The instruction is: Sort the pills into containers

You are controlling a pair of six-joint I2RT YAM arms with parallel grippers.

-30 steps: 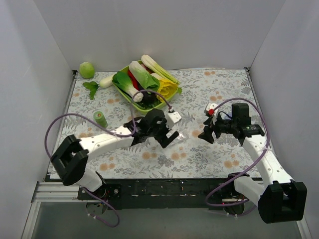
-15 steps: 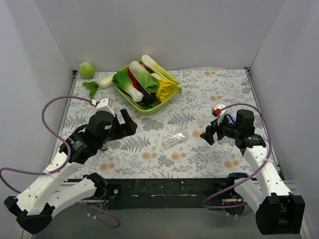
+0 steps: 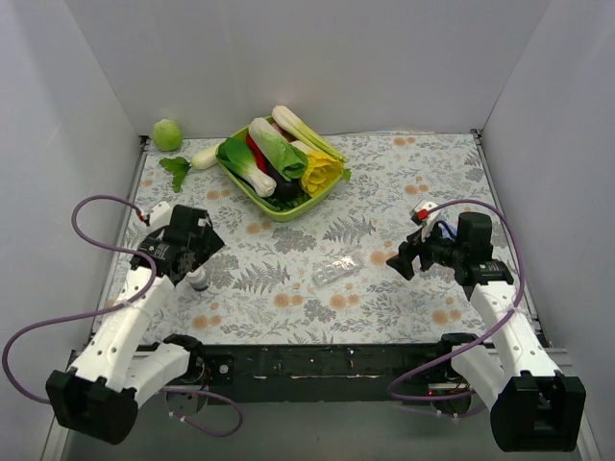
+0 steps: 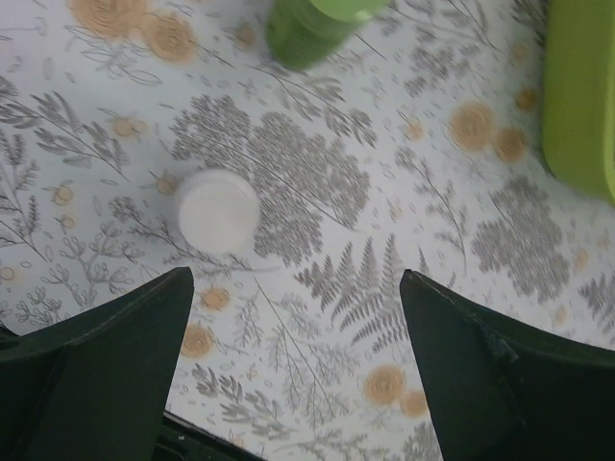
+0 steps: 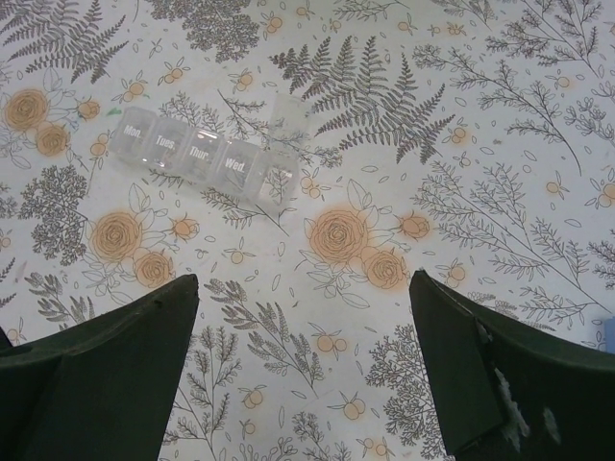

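The clear pill-organiser strip (image 3: 336,270) lies on the flowered cloth in the middle of the table. In the right wrist view (image 5: 207,154) it shows day labels, and its right end lid stands open. No pills show. My right gripper (image 3: 402,259) is open and empty, a short way right of the strip; in its own view (image 5: 303,307) it hangs over bare cloth. My left gripper (image 3: 192,261) is open and empty at the far left, over bare cloth (image 4: 293,317), just beside a small white-capped bottle (image 4: 217,211).
A green bottle (image 4: 312,29) stands beyond the white-capped bottle (image 3: 199,279). A green tray (image 3: 288,206) of toy vegetables sits at the back, its edge in the left wrist view (image 4: 581,96). A green ball (image 3: 167,133) and a radish (image 3: 204,157) lie back left. White walls close in three sides.
My left arm has swung away from the organiser to the far left and now hangs over the bottles. My right gripper has barely moved.
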